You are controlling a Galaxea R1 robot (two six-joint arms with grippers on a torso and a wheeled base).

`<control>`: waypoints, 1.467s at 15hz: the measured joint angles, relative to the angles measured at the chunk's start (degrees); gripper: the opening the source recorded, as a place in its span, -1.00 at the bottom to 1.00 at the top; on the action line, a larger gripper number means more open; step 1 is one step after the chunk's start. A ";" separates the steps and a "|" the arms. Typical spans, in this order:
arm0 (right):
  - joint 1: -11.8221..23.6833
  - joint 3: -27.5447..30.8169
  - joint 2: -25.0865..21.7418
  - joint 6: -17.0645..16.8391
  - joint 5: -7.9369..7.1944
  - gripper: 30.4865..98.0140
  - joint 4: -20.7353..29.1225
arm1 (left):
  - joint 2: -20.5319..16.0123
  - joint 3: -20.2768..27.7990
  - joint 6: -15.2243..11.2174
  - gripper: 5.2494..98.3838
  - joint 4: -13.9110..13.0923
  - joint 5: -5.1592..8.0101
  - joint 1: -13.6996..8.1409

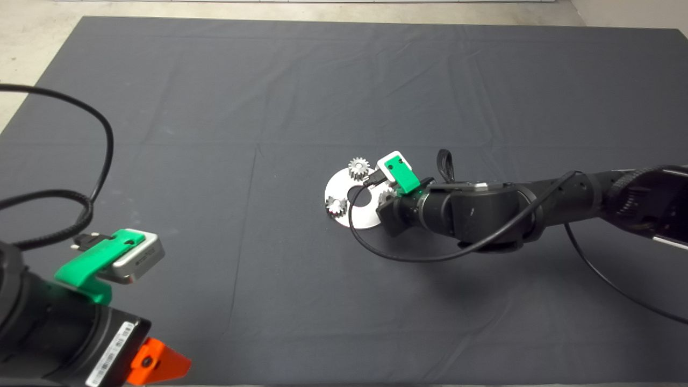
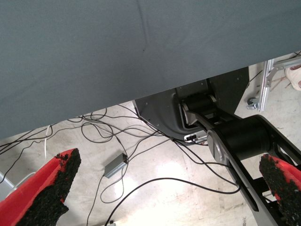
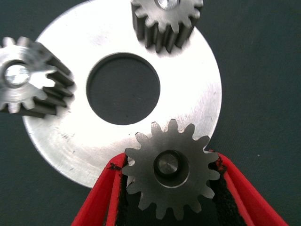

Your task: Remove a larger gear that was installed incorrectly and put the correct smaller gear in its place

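The left gripper (image 1: 156, 363) waited at the lower left edge of the dark mat (image 1: 344, 97), well away from the gears. In its wrist view its two red fingers (image 2: 44, 188) stood wide apart with nothing between them. Past the edge of the mat that view showed a pale floor with loose black cables (image 2: 141, 141) and a small grey box (image 2: 114, 165).

Near the middle of the mat lay a round silver plate (image 1: 338, 188) with a big round hole in its middle. Three small grey gears sat around the edge of that plate. One gear (image 1: 358, 168) sat at the far side of the plate. Another gear (image 1: 336, 205) sat at the near left side. Both of these had straight teeth and stood apart from the gripper.

The smaller gear (image 3: 171, 167) sat at the right side of the plate, on a shiny pin that showed in its centre hole. The right gripper (image 3: 171, 188) came in from the right and was right over it. Its red fingers (image 3: 106, 197) were closed in narrow, one black pad on each side of the smaller gear, touching its teeth. So the claw held the smaller gear on the plate.

I could not see the larger gear in any view.
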 measured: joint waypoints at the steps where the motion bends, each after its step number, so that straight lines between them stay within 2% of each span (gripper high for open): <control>1: -0.55 -0.95 0.23 0.35 -0.27 -0.74 -0.09 | -0.02 0.09 0.00 0.98 -0.02 -0.13 0.00; 22: -0.16 0.33 0.73 1.65 -1.01 -0.70 0.07 | -0.02 0.15 0.11 0.98 -0.02 -0.29 0.02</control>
